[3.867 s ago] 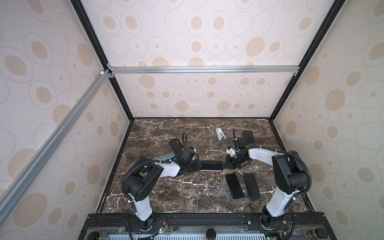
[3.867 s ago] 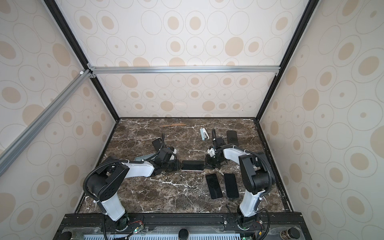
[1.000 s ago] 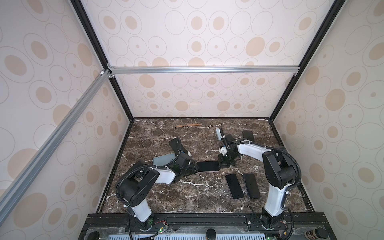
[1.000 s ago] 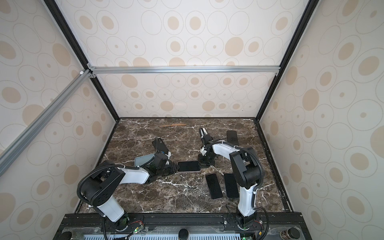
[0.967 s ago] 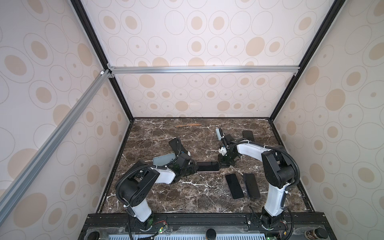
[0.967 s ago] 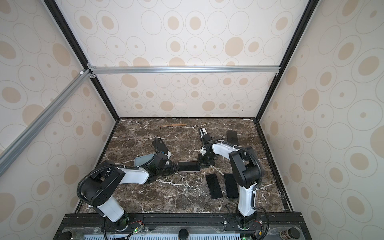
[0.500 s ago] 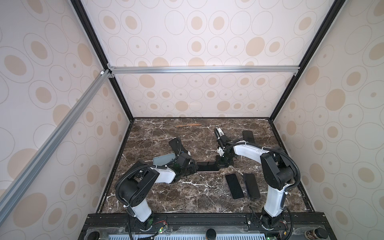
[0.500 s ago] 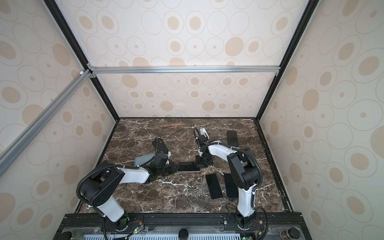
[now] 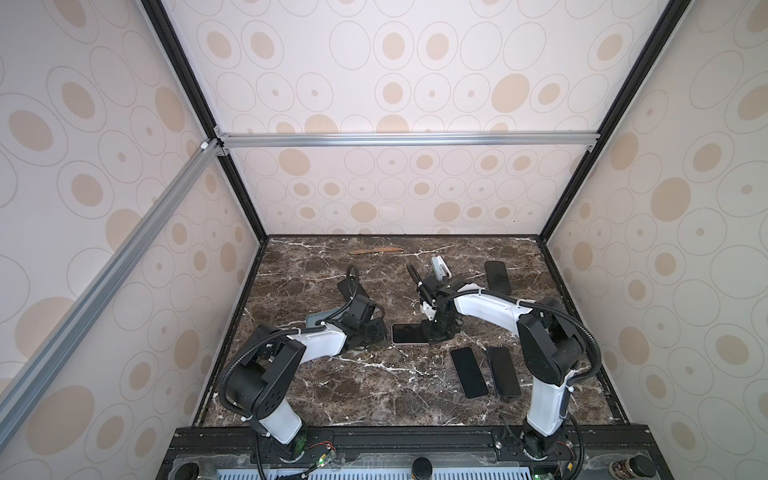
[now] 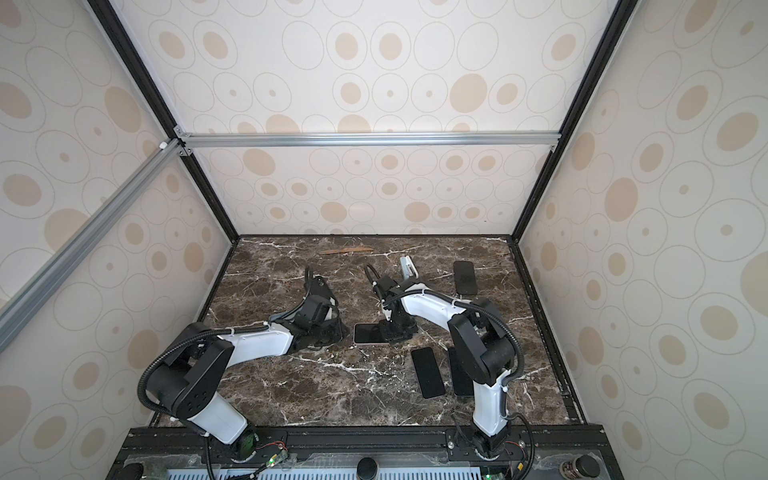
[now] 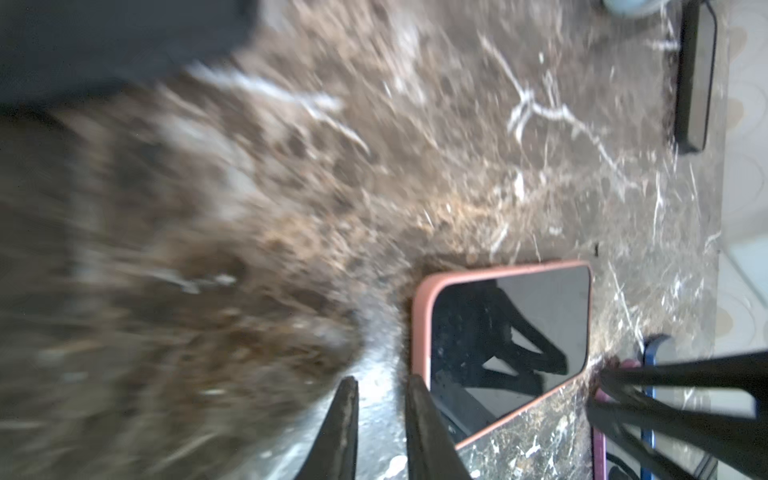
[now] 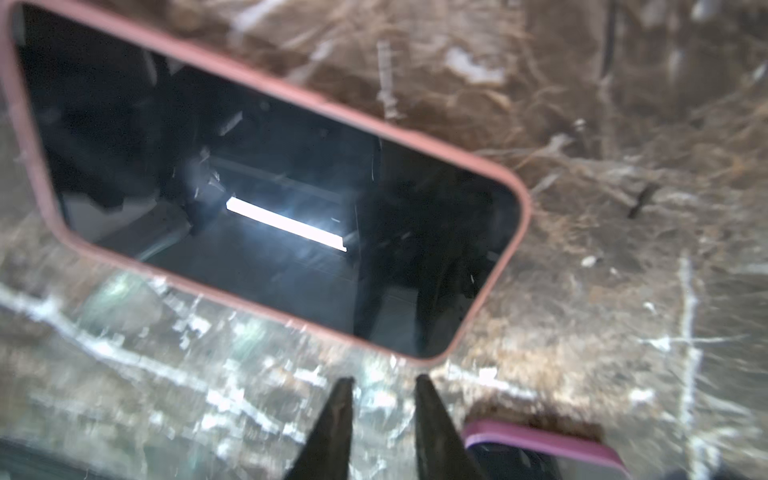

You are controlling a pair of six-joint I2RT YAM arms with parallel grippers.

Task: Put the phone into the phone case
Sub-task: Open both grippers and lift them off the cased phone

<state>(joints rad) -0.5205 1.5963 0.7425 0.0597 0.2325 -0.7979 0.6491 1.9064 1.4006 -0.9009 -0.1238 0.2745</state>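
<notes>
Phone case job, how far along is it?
Done, it seems: the phone lies inside the pink case, screen level with the rim where visible. In hand: nothing; the right gripper and left gripper stand open beside the case, gripping nothing. Remaining: probably only pulling both arms back.

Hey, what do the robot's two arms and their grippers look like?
The left arm and right arm have glossy white link shells between bulky black joints. A black corrugated cable loops along each, held by white ties. The left gripper and right gripper have thin black fingers tapering to points.
</notes>
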